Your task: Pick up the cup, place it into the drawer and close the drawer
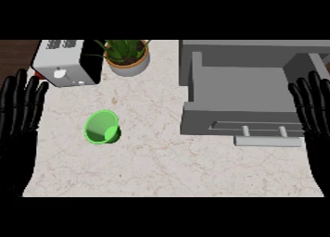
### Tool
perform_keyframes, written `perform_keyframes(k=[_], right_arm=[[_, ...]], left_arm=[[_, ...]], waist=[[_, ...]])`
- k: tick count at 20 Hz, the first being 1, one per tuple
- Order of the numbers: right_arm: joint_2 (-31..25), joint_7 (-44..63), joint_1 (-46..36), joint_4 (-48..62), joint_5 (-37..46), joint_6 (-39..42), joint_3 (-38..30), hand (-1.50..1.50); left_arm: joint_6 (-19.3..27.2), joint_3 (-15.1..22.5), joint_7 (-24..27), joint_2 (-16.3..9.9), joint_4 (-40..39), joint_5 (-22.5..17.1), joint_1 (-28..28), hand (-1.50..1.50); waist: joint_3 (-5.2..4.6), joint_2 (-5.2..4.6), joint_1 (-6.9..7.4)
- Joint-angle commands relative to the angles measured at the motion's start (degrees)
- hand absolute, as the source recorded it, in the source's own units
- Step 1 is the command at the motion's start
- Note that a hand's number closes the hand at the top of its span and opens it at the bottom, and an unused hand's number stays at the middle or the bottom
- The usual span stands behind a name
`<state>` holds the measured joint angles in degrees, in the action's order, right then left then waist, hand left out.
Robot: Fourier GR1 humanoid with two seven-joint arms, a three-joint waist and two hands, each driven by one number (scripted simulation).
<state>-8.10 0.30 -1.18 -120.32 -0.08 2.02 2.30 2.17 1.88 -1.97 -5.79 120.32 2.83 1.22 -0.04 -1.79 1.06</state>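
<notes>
Both hands lay nearest the lens, at the frame's side edges. Left hand (pixel 17 109) stood at the left edge, fingers straight and pointing up-frame, holding nothing. Right hand (pixel 317 111) stood at the right edge in the same released state, fingers straight, overlapping the drawer's right wall and hiding part of it. Each forearm was cut off by the lower frame edge.

Cup (pixel 103 127) sat on the counter (pixel 168 171) left of centre, well apart from both hands and from the drawer. It was bright green, with a lighter rim. It lay tilted or on its side; its mouth faced the upper left of the frame, and its long axis ran from upper left to lower right. Its base was hard to make out.

Drawer (pixel 239 88) was grey and pulled open at the right of the frame, interior exposed, handle (pixel 263 132) on its lower front.

Toaster (pixel 65 62) occupied the upper left, with a plant (pixel 127 55) beside it; both were cut off at the top.
</notes>
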Motion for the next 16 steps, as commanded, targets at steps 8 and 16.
perform_keyframes(k=[8,16], right_arm=[[0.11,4.14,1.48,2.35,-2.41,2.65,2.33,-1.50],[-0.98,0.63,-3.44,10.73,-5.21,5.54,-2.53,-1.50]], left_arm=[[-22.77,-1.60,-0.94,-6.01,-12.89,-30.10,0.58,-1.50],[-33.81,-9.27,2.71,-11.82,-33.98,-33.34,10.06,-1.50]], waist=[[-0.15,1.22,-1.89],[0.03,1.65,-1.31]])
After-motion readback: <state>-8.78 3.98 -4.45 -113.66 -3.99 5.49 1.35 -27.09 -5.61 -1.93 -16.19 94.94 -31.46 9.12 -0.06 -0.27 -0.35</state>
